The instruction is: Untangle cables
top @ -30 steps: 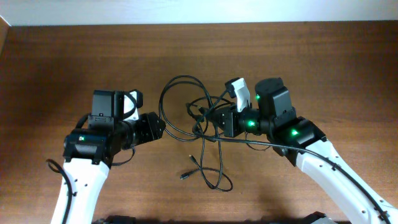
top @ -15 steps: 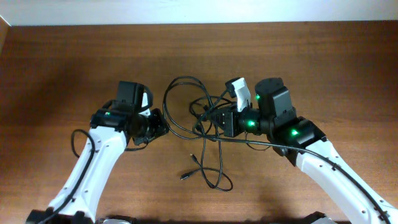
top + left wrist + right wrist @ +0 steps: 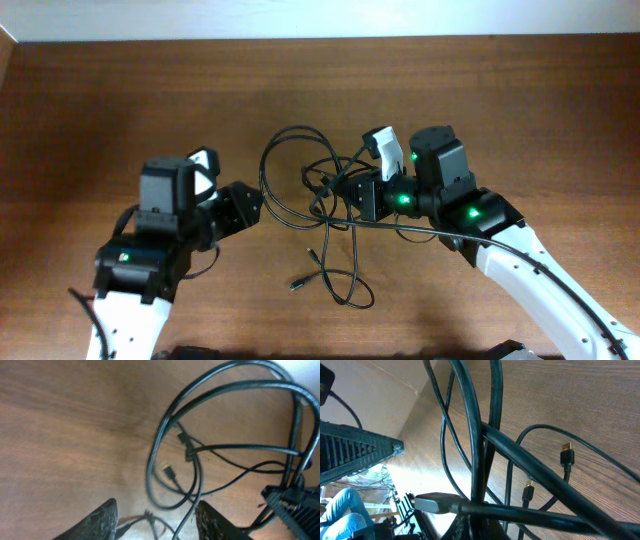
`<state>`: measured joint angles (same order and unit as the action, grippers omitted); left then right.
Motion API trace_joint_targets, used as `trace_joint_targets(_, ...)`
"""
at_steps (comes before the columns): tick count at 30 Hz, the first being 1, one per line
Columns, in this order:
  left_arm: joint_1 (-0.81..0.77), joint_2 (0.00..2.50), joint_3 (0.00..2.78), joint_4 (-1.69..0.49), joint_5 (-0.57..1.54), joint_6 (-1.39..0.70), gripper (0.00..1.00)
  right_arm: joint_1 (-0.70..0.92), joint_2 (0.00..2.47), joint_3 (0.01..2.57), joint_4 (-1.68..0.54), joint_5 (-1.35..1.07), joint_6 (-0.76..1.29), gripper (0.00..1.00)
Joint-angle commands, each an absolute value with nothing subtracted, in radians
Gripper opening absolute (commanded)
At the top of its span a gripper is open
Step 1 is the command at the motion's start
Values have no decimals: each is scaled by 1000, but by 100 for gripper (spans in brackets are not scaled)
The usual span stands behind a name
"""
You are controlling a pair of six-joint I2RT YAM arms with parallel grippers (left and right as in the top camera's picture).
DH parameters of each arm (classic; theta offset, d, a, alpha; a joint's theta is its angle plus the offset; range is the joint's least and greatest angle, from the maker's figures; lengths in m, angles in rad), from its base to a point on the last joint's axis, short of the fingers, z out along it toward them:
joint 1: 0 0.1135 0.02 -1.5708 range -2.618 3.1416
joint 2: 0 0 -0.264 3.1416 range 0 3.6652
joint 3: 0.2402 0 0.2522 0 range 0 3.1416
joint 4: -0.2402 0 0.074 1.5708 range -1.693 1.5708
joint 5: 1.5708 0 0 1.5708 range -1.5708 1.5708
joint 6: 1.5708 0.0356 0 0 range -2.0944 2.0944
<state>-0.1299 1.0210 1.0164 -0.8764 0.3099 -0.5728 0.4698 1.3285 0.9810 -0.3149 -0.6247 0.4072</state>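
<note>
The cables (image 3: 352, 300) hung tangled above the middle of the table (image 3: 120, 100). The right gripper (image 3: 335, 190) sat in the knot, clamped on several strands. The left gripper (image 3: 247, 203) was spread wide, held nothing, and was just left of the outer loop.

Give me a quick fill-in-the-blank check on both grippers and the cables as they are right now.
1. The left gripper is ___.
2. The ___ gripper sits inside the tangle of cables.
3. The cables hang above a ___ table.
Missing words: open; right; wooden.
</note>
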Motion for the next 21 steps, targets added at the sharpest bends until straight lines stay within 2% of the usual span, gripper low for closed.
trace_joint_targets(1,-200,1112,999,-846,228,-614,49,464,1309,1001,-311,-631,394,4)
trace_joint_targets(3,-233,1209,999,-845,159,-615,45,464,1309,1001,-323,-630,394,4)
trace_joint_targets(4,-233,1253,999,-847,159,-614,35,464,1309,1001,-326,-630,394,4)
trace_joint_targets(9,-233,1363,999,-844,113,-614,30,464,1309,1001,-326,-631,394,4)
trace_joint_targets(13,-233,1438,999,-809,111,-614,2,464,1309,1001,-326,-631,394,4)
trace_joint_targets(19,-233,1447,1000,-752,91,-611,0,464,1309,1001,-356,-633,394,4)
trace_joint_targets(21,-225,1433,1015,-764,70,-533,0,464,1309,1001,-404,-595,394,5)
